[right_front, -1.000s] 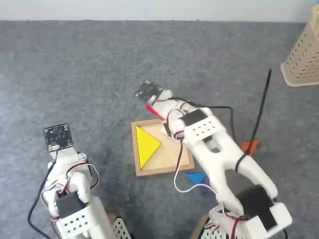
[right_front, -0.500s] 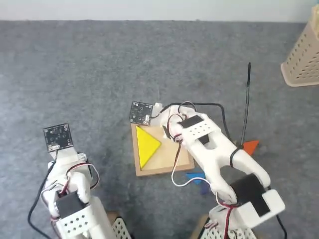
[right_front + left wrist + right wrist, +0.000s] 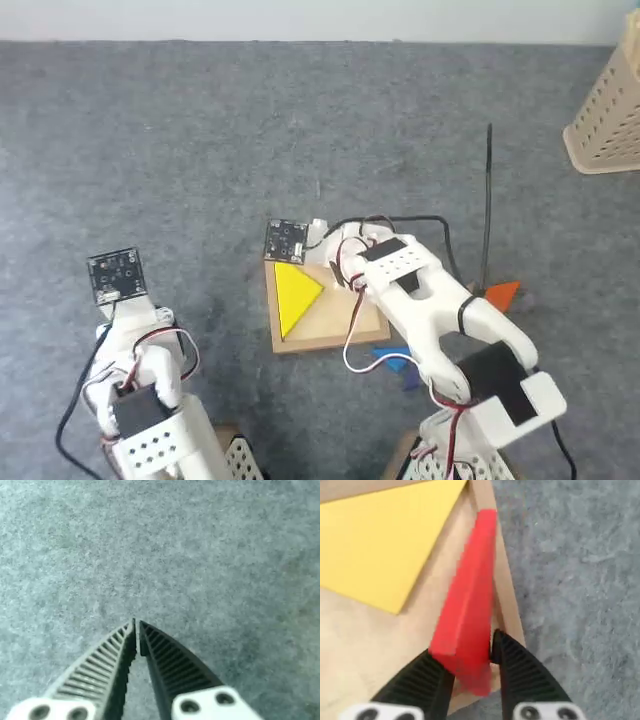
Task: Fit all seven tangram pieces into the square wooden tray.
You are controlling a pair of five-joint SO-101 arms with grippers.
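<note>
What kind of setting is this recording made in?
Likely a tabletop robot bench: grey carpet-like cover, left arm and right arm side by side, the right gripper holding a red piece at the wooden tray, a perforated beige basket at the edge.

Five pieces (image 3: 293, 292) (image 3: 467, 615) (image 3: 402, 362) (image 3: 503, 294), one tray (image 3: 325, 341), two arms (image 3: 140, 400) (image 3: 430, 300)

On my left arm's camera I see the left gripper (image 3: 136, 625) with its two ribbed fingers (image 3: 102, 662) drawn together. The tips touch or all but touch, and a thin dark slit runs back between them toward the white knuckles with their screw holes. Grey carpet (image 3: 210, 545) lies beyond the tips and to both sides of the fingers, its nap speckled and even. I cannot tell whether the tips rest on it.
</note>
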